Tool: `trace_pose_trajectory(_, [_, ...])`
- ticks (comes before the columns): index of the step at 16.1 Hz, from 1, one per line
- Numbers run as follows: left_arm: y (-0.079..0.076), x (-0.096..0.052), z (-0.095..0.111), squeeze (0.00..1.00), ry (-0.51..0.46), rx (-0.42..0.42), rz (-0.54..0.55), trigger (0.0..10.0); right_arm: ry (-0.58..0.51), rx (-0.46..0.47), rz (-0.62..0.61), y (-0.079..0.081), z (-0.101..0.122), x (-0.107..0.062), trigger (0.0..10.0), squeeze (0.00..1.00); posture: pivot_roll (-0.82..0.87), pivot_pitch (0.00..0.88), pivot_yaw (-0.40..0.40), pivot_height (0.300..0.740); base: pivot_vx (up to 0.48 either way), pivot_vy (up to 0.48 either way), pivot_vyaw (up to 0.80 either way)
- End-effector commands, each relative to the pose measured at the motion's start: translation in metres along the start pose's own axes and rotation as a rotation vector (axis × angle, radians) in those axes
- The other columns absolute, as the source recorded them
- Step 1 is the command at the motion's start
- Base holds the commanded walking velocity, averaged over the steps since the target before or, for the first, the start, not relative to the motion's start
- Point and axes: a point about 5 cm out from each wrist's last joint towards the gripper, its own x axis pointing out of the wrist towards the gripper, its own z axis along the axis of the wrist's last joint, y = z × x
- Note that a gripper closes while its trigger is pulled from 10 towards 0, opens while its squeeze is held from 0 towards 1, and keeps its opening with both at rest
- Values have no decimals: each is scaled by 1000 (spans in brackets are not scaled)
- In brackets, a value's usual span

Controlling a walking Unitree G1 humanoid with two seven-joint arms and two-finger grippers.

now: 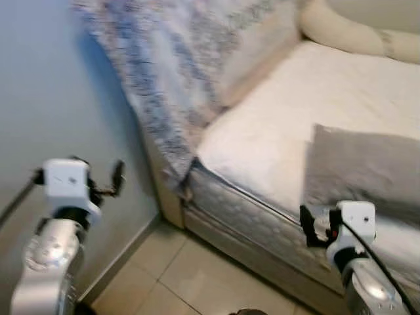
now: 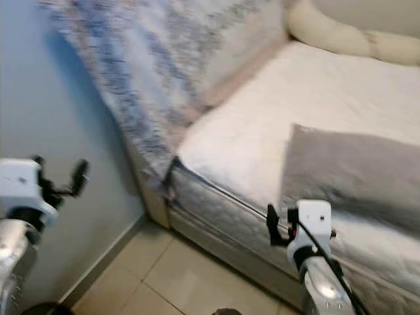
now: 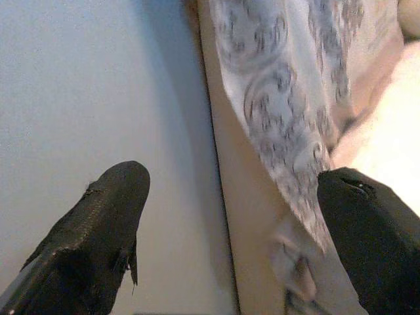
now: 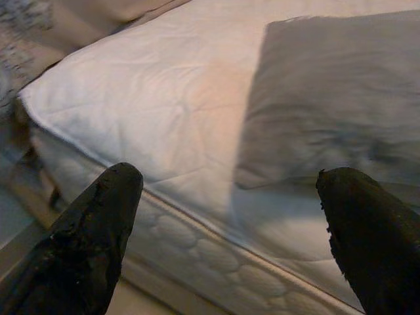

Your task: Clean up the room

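Quilted white mattress [image 1: 275, 131], flat grey pillow [image 1: 364, 167], patterned blanket [image 1: 170, 72].

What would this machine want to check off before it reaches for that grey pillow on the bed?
1. Right tool open: ok, fingers spread wide in its wrist view.
2. Left tool open and holding nothing: ok, beside the wall.
3. Grey pillow within sight: ok, lying flat on the mattress.
4. Right tool touching the pillow: not ok, apart from it.
5. Patterned blanket tidy: not ok, draped over the bed end.
6. Picture sharp: not ok, blurred.
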Motion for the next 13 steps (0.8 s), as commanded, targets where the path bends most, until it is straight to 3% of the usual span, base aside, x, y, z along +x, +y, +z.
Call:
trace_pose_trajectory(1, [5,1,9,0,-36,31,23,10000,-10,8,-4,0,5,1,10000,1000,-105,0,6,740,0,0,-788])
trace_pose_trajectory(3, [4,4,12,0,-5,25,-49,10000,-11,9,10,4,6,4,10000,1000,-100,0,7,740,0,0,-788])
trace_pose_trajectory(6, [-11,-4,-5,0,83,-16,-162,10000,-3,7,13,4,4,4,10000,1000,-108,0,10,740,0,0,-788])
trace_pose_trajectory(8, [-15,-7,-9,0,102,-54,-176,10000,3,2,21,5,3,4,10000,1000,-108,0,8,740,0,0,-788])
trace_pose_trajectory(13, [-21,-2,-18,0,119,-25,-182,10000,-10,30,3,8,3,10,10000,1000,-97,0,6,740,0,0,-788])
